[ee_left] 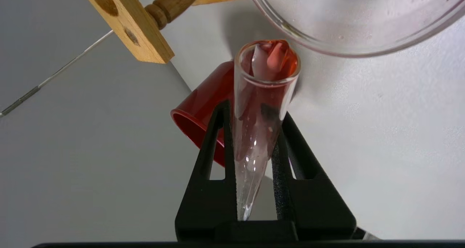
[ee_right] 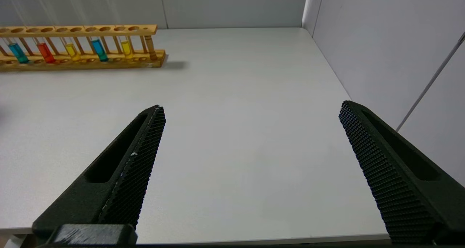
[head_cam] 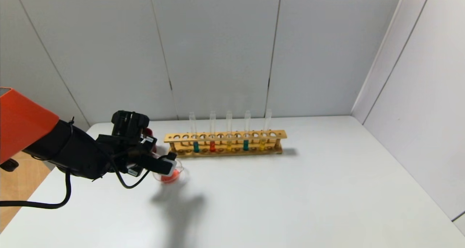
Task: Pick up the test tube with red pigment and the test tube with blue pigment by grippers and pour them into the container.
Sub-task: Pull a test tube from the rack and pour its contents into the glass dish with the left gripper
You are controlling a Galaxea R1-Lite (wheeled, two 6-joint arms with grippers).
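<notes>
Over container point(head_cam: 173, 176): left gripper point(ee_left: 254, 121) fingers clamp tipped, red-streaked test tube with red pigment point(ee_left: 259, 106); right gripper point(ee_right: 250, 131) fingers spread wide.

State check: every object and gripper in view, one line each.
Left gripper: shut on the clear glass test tube with red pigment, tipped, mouth beside the dish, red film inside.
Low clear glass container: holds red liquid.
Dark red cup: behind the tube.
Wooden rack: five tubes upright.
Right gripper: open, empty, above the table.
</notes>
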